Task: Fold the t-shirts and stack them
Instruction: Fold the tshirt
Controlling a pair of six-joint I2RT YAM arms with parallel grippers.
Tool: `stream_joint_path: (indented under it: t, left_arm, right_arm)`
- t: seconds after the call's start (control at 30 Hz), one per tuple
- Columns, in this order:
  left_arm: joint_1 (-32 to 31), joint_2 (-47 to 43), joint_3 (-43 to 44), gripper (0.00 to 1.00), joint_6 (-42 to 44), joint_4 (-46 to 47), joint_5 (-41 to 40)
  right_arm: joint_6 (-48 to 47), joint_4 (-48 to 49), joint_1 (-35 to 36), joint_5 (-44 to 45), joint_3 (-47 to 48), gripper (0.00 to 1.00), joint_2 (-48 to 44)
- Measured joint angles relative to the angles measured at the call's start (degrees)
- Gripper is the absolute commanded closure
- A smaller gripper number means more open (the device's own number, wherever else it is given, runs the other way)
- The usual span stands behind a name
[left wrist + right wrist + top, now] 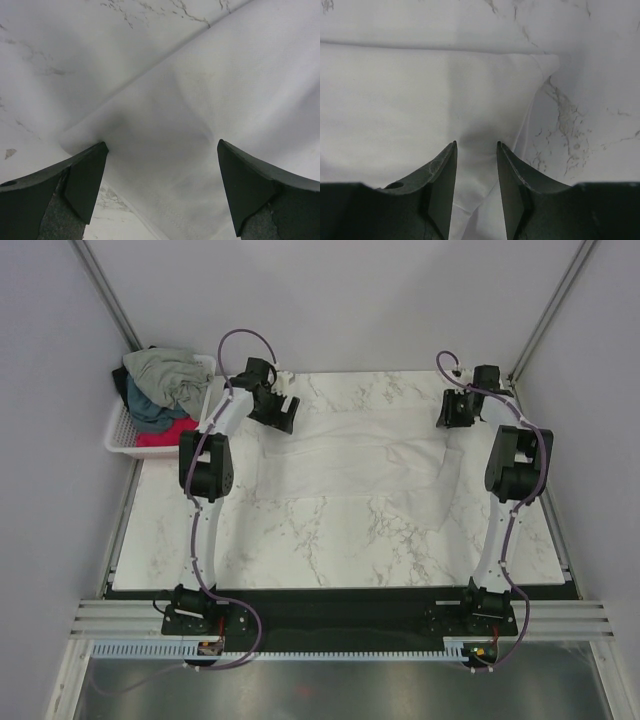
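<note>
A plain white t-shirt (pixel 350 460) lies spread flat across the far half of the marble table. My left gripper (pixel 278 415) is over its far left corner, jaws wide open, with white cloth (pixel 225 90) and its hemmed edge lying between the fingertips (pixel 95 155). My right gripper (pixel 455 420) is over the far right corner, jaws narrowly open, with the tips down on the white cloth (pixel 395 100) beside a folded-over edge. A grey-green t-shirt (pixel 165 370), a dark teal one (pixel 150 410) and a red-pink one (pixel 165 432) lie heaped in the basket.
A white lattice basket (pixel 115 440) stands on the table's far left corner. Bare marble table (pixel 330 550) runs between the shirt and the arm bases. Grey walls and frame posts close in the left, right and far sides.
</note>
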Motion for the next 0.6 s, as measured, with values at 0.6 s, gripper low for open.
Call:
stream_joint_path:
  t: [0.6]
  left_arm:
    - [-2.2, -28.3, -8.8, 0.0, -1.8, 2.5, 1.7]
  right_arm:
    - [-7.6, -0.7, 0.9, -2.3, -10.2, 0.34, -24.0]
